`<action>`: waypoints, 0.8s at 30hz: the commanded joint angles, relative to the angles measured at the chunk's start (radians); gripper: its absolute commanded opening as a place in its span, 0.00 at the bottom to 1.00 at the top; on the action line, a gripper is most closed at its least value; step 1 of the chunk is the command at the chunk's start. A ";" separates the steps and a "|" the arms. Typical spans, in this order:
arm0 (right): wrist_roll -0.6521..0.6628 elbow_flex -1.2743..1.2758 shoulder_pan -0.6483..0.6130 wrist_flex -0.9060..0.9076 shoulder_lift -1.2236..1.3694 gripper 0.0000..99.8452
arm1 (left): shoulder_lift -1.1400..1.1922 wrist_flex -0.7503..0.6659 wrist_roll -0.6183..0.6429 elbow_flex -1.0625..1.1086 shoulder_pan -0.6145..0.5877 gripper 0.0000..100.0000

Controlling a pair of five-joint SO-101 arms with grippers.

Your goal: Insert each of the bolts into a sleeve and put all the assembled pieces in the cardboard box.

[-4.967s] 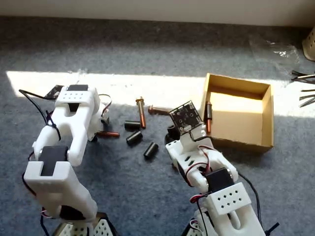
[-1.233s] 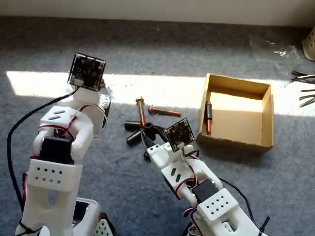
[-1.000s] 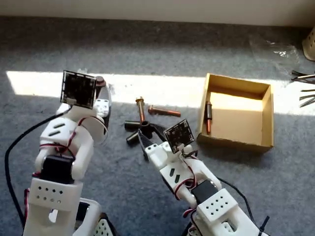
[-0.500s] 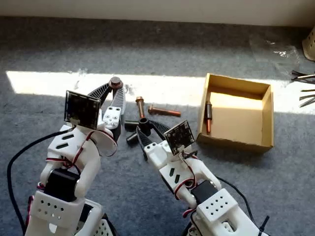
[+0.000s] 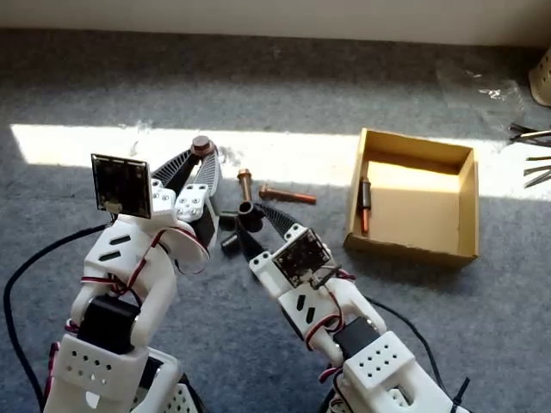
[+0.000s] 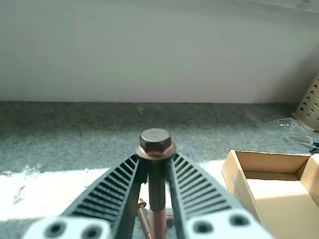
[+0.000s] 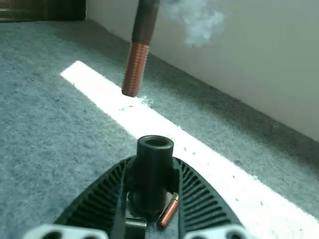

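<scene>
Hands first: my left hand (image 6: 155,160) is clamped on a bolt (image 6: 155,142) just under its head, threads hanging down. My right hand (image 7: 152,172) grips a sleeve (image 7: 155,149), bore up, near those threads. Loose bolts (image 5: 287,195) and sleeves (image 5: 231,242) lie on the carpet (image 5: 129,86). The box (image 5: 411,244) holds one assembled piece (image 5: 365,205).
</scene>
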 commanded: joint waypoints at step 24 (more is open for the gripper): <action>-0.164 0.039 -0.038 -0.094 -0.018 0.00 | -0.024 -0.025 0.083 -0.067 0.116 0.01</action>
